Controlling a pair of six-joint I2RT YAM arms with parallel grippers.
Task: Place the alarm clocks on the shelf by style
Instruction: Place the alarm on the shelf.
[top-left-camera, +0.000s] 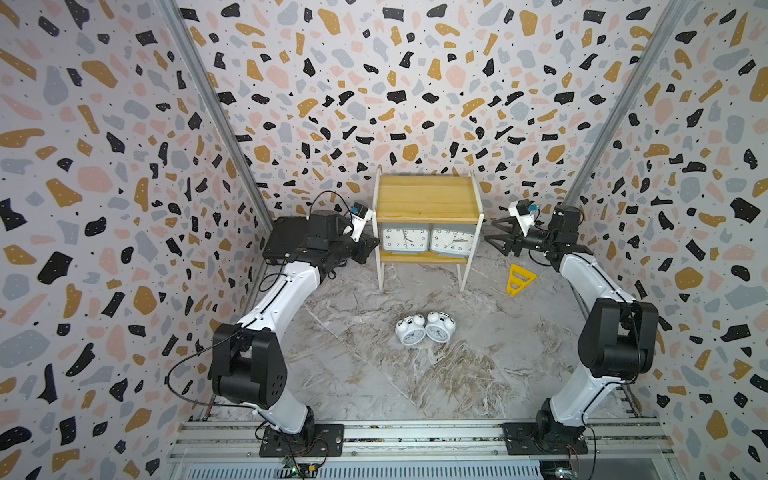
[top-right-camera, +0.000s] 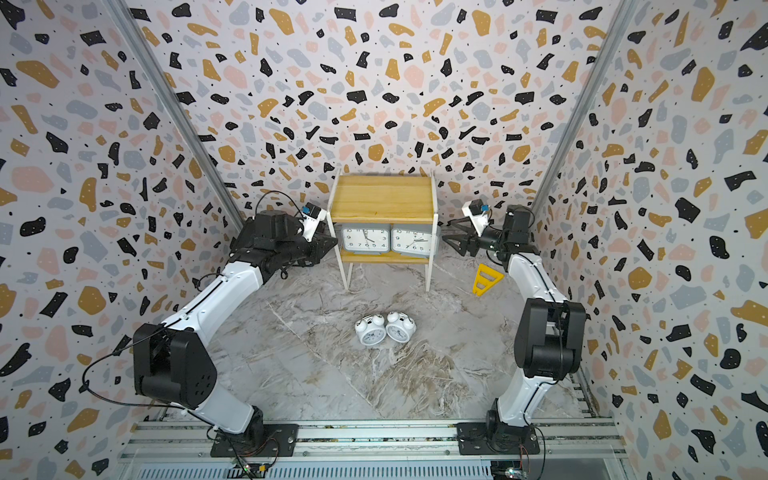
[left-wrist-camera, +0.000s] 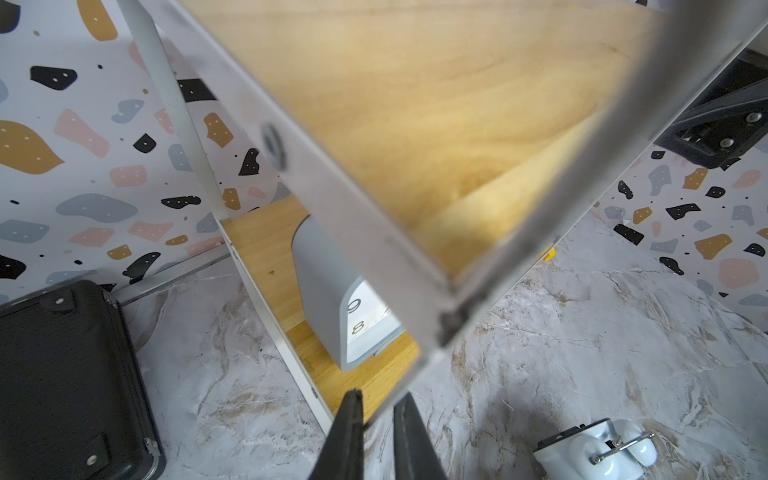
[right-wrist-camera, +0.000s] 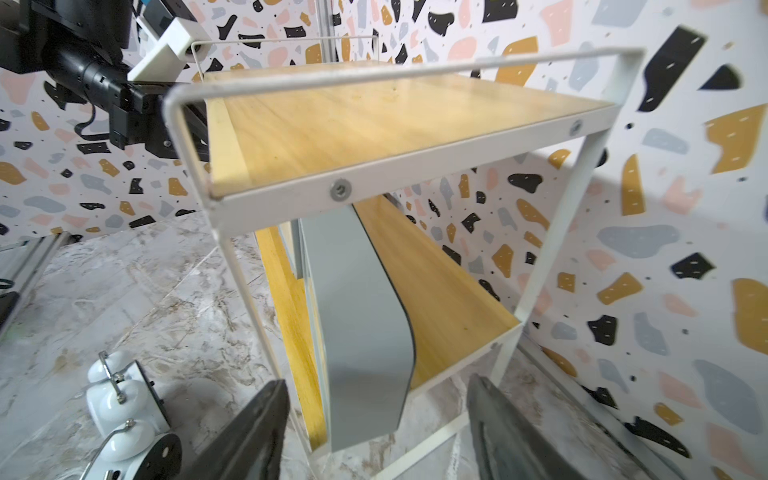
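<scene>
While left claw (left-wrist-camera: 380, 409) pinches shelf (left-wrist-camera: 415, 104), right claw (right-wrist-camera: 376, 382) gapes — empty.

The shelf (top-left-camera: 428, 199) has honey-yellow wooden boards in a white frame. The two rectangular clocks (top-left-camera: 405, 240) (top-left-camera: 452, 241) are pale grey with white faces and black numerals. The two twin-bell clocks (top-left-camera: 410, 330) (top-left-camera: 438, 327) are glossy white. The bench (top-left-camera: 374, 382) is grey-white marble with brownish veins. The walls (top-left-camera: 415, 83) carry a terrazzo print of black, ochre, pink and blue-grey blotches on off-white. A triangular piece (top-left-camera: 518, 279) is bright yellow, and the case (left-wrist-camera: 62, 374) is black. The left arm (top-left-camera: 282, 291) and right arm (top-left-camera: 590, 282) are white with black joints.
</scene>
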